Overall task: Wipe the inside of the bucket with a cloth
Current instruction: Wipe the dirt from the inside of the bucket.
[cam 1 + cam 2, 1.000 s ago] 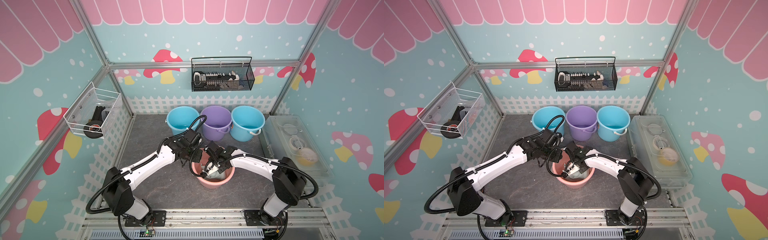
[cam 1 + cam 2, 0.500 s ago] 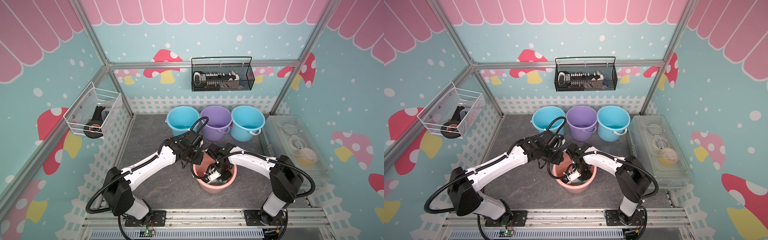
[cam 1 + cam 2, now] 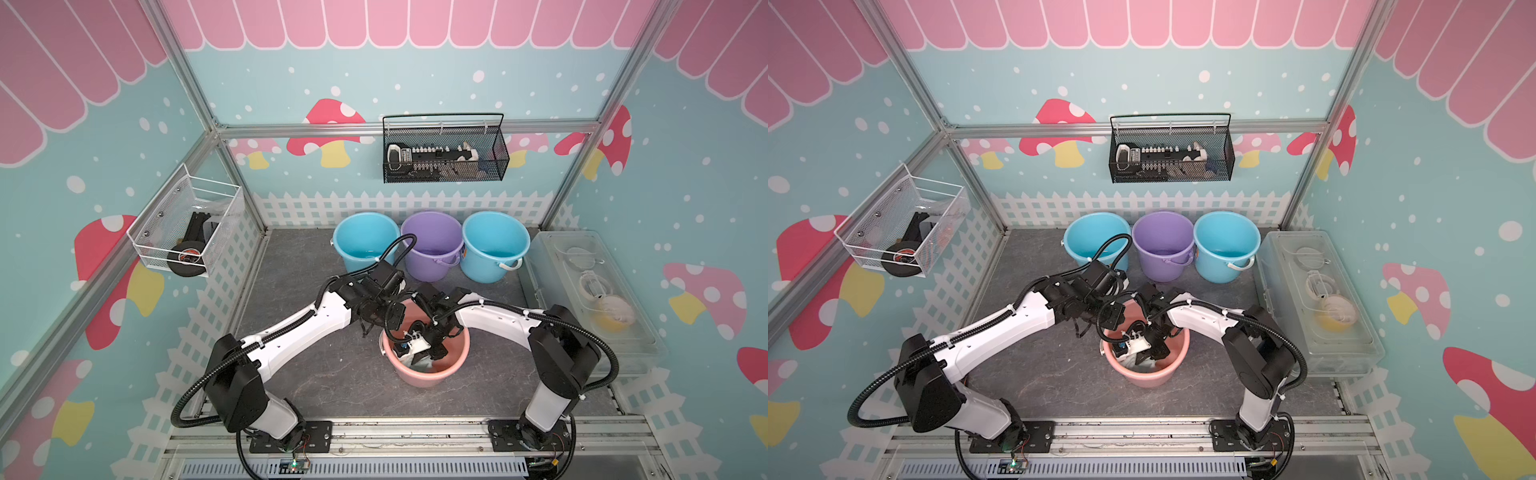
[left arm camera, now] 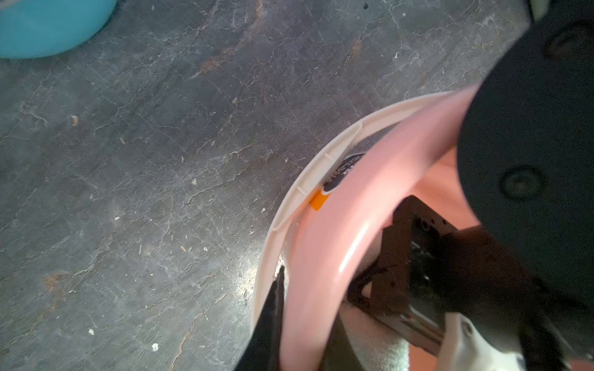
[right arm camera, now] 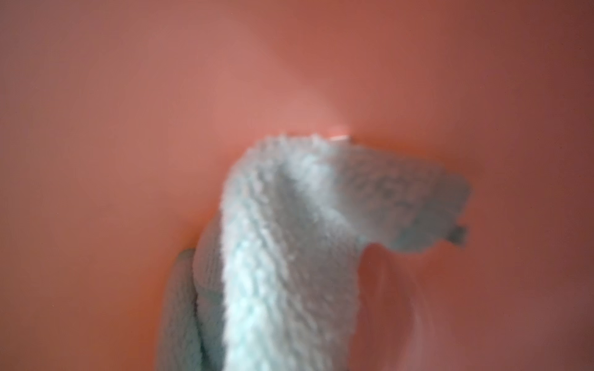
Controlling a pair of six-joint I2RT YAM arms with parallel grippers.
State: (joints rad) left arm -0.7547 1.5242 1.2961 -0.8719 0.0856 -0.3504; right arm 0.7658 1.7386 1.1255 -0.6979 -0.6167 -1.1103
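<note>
Four buckets: we see a pink round plastic bucket [image 3: 430,376] front centre on the grey stone-look tabletop [image 3: 299,357]. A purple plastic bucket [image 3: 432,245] stands between two blue plastic buckets [image 3: 365,241] [image 3: 494,243] at the back.
Cloth: the pale mint-green fluffy cloth [image 5: 283,257] sits inside the pink bucket against its inner wall. We only glimpse it in both top views [image 3: 1144,366].
Right gripper [image 3: 426,356]: down inside the pink bucket, jaws pinched tight on the cloth.
Left gripper [image 4: 302,340]: clamped narrow on the pink bucket's rim, one finger [image 4: 270,321] outside.
</note>
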